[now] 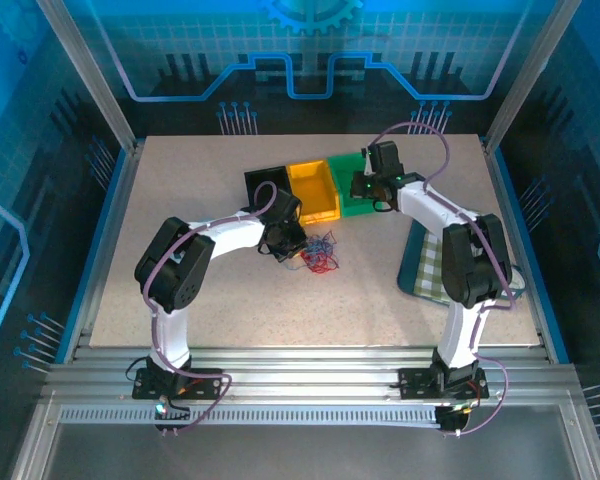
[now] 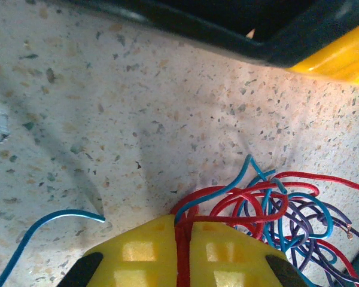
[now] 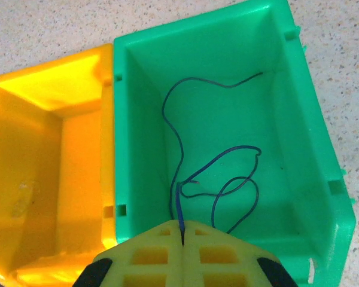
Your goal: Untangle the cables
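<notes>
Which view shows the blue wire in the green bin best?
Right wrist: the blue wire loops across the green bin floor, one end pinched in the jaws of the right gripper. Top external has the arm over that bin, wire too small to tell. Left wrist faces the tangle.

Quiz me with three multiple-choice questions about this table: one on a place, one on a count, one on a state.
1. Where does the thin blue wire, gripped by the right tool, lie?
A. in the green plastic bin
B. in the yellow bin
C. on the checked mat

2. How many plastic bins stand in the row?
A. two
B. three
C. five

3. The left tool is:
A. wide open
B. shut on a red wire
C. lifting a bin

Answers: A, the wire loops across the green floor; B, black, yellow and green sit side by side; B, its pads pinch red wire.
</notes>
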Controlling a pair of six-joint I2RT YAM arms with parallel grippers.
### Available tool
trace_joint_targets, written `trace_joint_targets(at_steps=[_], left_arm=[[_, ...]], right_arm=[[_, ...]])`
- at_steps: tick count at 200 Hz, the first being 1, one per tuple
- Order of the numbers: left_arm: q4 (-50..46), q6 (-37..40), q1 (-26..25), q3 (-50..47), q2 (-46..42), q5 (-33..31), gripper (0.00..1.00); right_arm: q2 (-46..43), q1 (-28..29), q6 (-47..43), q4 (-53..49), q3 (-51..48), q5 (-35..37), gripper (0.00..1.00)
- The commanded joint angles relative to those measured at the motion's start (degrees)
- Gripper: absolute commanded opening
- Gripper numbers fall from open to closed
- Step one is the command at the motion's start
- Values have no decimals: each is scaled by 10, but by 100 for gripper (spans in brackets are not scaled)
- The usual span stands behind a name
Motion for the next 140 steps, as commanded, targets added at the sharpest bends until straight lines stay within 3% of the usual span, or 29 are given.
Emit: trace_joint_targets(at_steps=[1, 140], left_arm=[[-11, 0, 6, 0, 19, 1, 0], [-13, 18, 6, 13, 13, 1, 0]], right_arm=[[-24, 4, 6, -5, -14, -3, 0], [160, 3, 36, -87, 204, 28, 0]])
